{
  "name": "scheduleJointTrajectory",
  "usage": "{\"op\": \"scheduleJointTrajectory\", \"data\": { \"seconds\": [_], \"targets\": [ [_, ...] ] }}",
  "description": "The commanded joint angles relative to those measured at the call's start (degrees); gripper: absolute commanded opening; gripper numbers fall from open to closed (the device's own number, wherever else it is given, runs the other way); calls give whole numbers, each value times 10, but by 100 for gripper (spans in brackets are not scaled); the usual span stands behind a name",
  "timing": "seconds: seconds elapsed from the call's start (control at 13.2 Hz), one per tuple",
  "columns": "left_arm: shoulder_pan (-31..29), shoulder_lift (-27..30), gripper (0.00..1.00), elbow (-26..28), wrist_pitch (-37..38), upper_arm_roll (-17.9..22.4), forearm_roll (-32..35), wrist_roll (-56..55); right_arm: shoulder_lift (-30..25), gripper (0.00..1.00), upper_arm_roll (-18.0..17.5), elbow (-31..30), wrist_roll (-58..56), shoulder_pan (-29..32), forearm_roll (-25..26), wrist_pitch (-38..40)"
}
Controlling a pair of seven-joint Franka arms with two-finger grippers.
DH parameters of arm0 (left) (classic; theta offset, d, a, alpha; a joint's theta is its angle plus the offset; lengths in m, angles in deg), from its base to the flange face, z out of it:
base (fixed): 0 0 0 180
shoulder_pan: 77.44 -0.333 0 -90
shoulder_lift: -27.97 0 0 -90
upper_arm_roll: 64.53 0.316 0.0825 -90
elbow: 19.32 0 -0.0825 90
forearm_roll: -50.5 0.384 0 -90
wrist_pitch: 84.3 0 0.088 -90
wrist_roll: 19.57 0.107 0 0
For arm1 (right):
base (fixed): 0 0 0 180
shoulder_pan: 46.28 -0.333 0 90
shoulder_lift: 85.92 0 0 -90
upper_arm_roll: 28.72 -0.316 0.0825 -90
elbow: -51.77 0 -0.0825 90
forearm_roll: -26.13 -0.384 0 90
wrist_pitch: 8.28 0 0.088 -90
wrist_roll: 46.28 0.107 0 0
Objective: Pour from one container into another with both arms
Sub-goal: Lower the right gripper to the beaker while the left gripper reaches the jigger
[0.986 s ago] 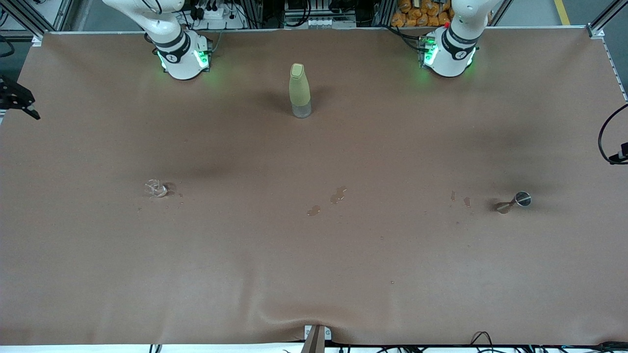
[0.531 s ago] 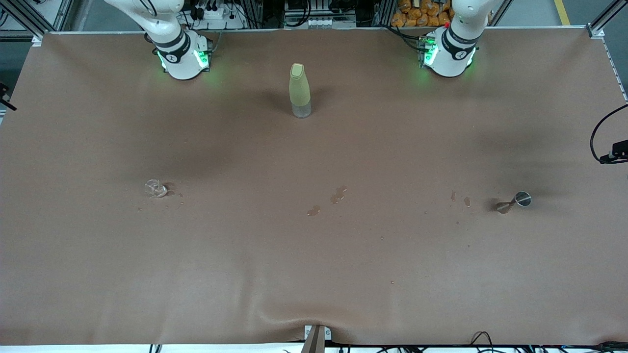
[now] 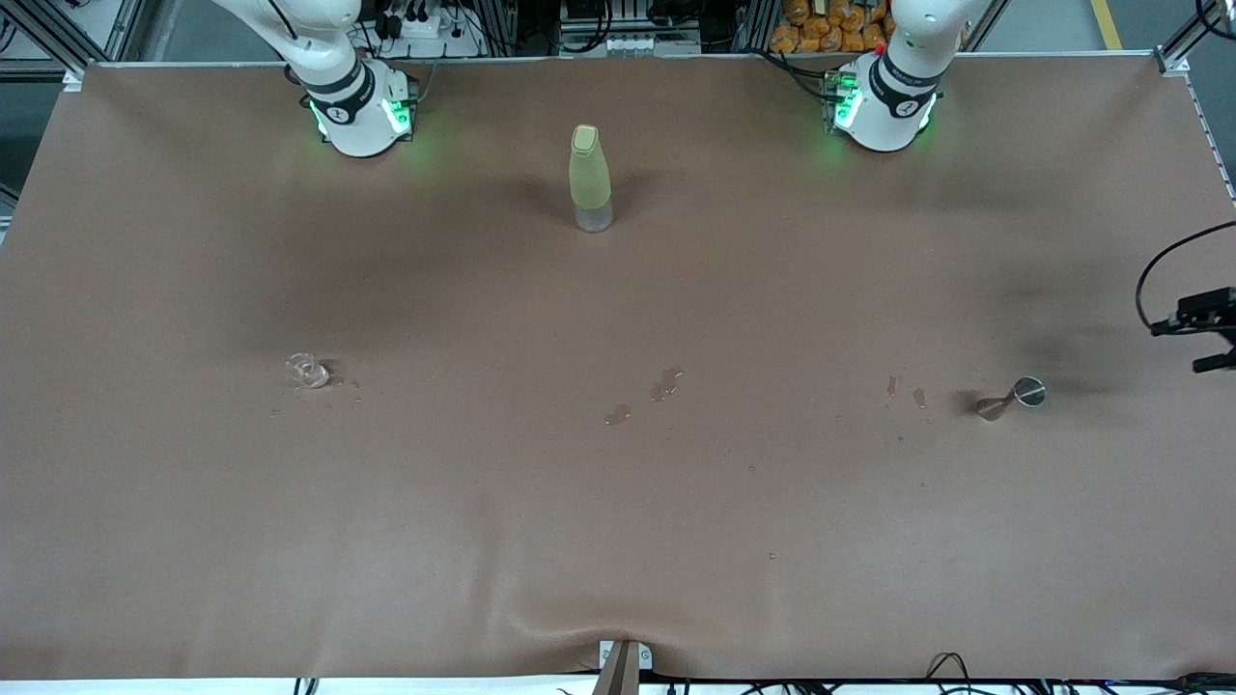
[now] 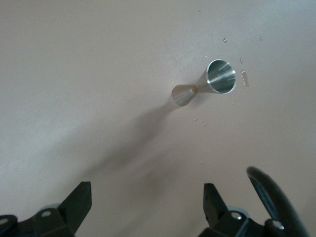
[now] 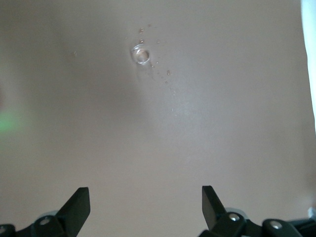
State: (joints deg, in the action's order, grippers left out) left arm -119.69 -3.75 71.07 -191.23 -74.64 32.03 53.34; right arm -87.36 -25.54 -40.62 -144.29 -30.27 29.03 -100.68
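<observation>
Brown cloth covers one table (image 3: 618, 502), wrinkled at the edge nearest the front camera. Two white arms rise from bases at the farthest edge. One tall yellow-green bottle (image 3: 589, 179) stands upright between those bases, the biggest thing on the cloth. One silver cup (image 3: 1014, 396) (hourglass in outline, its round mouth tipped toward the left arm's end) stands near the left arm's end of the table; the left wrist view shows it (image 4: 207, 84) with both black fingers of the left gripper (image 4: 145, 210) spread wide and empty above the cloth. In the front view only a dark piece of that gripper shows, at the picture's edge over the table's left-arm end. One clear glass cup (image 3: 307, 371) sits toward the right arm's end, well apart from the silver one; the right wrist view has it (image 5: 140, 54) ringed by droplets, the right gripper (image 5: 145, 207) likewise wide and holding nothing. A few small wet spots (image 3: 642, 401) lie between the two cups.
</observation>
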Motion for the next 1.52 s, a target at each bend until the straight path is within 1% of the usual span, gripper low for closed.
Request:
{"op": "scheduleJointTrajectory", "data": {
  "seconds": [0.0,0.15,0.23,0.3,0.45,0.53,0.68,0.83,0.99,1.06,1.29,1.44],
  "targets": [
    [-16,-73,100,-44,-13,-4,-45,97,1,100,-9,-8,-74,10,-1,-8],
    [-26,-112,100,-55,-17,-3,-103,210,1,100,-9,-37,-86,8,-12,-29],
    [-28,-124,100,-57,-22,-3,-122,249,1,100,-9,-61,-97,10,-29,-50],
    [-28,-132,100,-57,-22,-3,-137,259,1,100,-6,-84,-110,10,-46,-71],
    [-28,-151,100,-57,-22,-3,-150,261,1,100,16,-128,-137,9,-89,-107],
    [-28,-159,100,-56,-22,-3,-172,267,1,100,24,-147,-153,8,-108,-123],
    [-28,-175,100,-55,-22,-3,-209,321,8,100,41,-181,-189,6,-147,-151],
    [-28,-183,100,-54,-21,-3,-215,345,29,100,60,-199,-232,5,-190,-166],
    [-28,-197,100,-54,-13,-4,-220,346,64,100,79,-205,-290,5,-248,-168],
    [-28,-201,100,-52,-6,-4,-233,347,86,100,87,-206,-326,6,-283,-168],
    [-24,-214,100,-52,51,-7,-245,346,140,100,104,-211,-413,7,-361,-162],
    [-21,-214,100,-50,70,-9,-245,345,171,100,114,-214,-461,8,-410,-150]
  ]
}}
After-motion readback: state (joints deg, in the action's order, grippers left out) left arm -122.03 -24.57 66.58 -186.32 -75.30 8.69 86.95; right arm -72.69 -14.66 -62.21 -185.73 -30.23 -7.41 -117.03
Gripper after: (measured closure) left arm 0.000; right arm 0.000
